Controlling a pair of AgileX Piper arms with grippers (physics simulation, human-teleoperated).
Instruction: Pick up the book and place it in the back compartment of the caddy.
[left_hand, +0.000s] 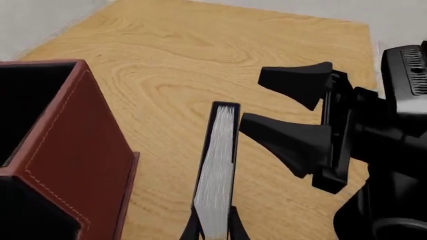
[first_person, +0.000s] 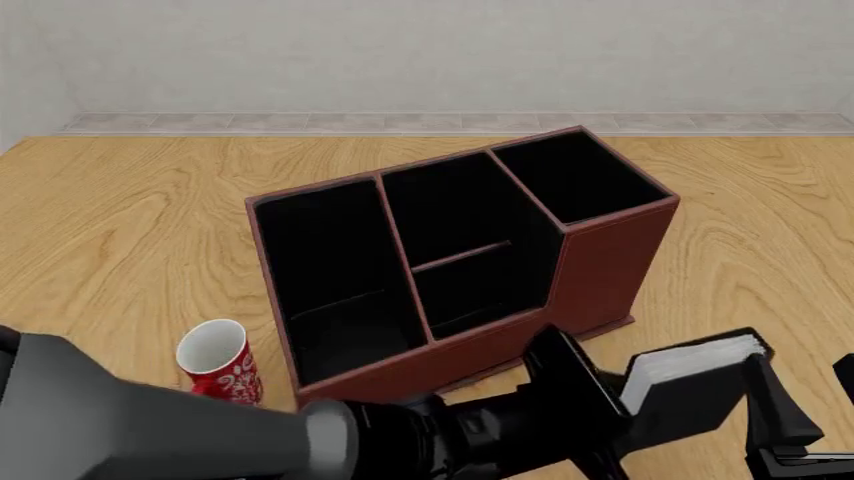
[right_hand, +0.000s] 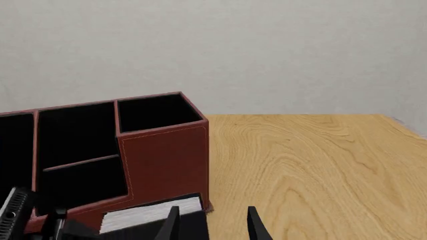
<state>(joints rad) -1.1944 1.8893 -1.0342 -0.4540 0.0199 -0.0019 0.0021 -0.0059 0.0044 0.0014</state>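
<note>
Just in front of the caddy (first_person: 587, 260), clear of the table (left_hand: 200, 60), the book (first_person: 687, 385) stands clamped on edge in the left gripper (left_hand: 215, 227). The right gripper (left_hand: 283, 107) waits spread and empty, one finger (left_hand: 287, 140) just beside the cover. This looks like a handover; next, the right closes before the left releases, then carries it to the back compartment (first_person: 467, 285).

Matte black tapered fingers (left_hand: 287, 145) on black housings, grey arm link (first_person: 120, 425).
</note>
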